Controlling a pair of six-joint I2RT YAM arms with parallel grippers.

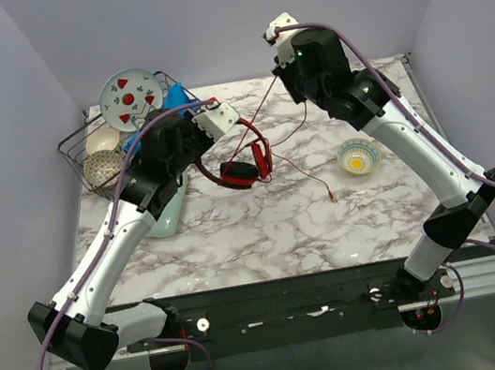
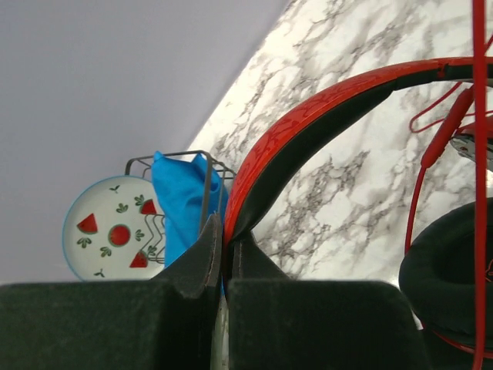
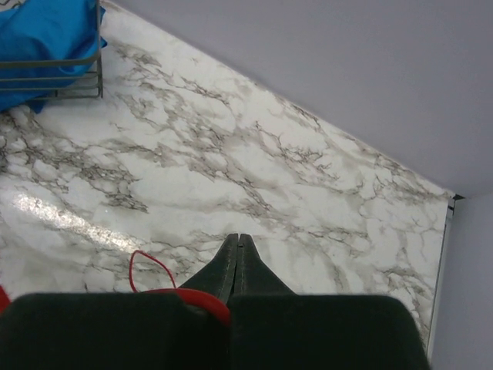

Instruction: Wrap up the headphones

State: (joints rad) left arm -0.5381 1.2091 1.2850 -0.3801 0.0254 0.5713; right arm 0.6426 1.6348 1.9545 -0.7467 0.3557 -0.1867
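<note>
Anchoring red black-padded over-ear headphones [image 1: 238,175], my left gripper [image 2: 223,231] clamps the headband [image 2: 308,123] while my right gripper [image 3: 237,240], pinched on their thin red cable [image 1: 265,106], holds it raised, presumably for winding.

From above, the left arm [image 1: 111,250] hid part of the headphones [image 1: 238,175] and most of a pale green thing [image 1: 172,215]. At the left wrist, an ear cup [image 2: 447,270] ran off the right edge. At the right wrist, the cable [image 3: 208,302] vanished behind the right gripper [image 3: 238,240], its pinch point hidden.
</note>
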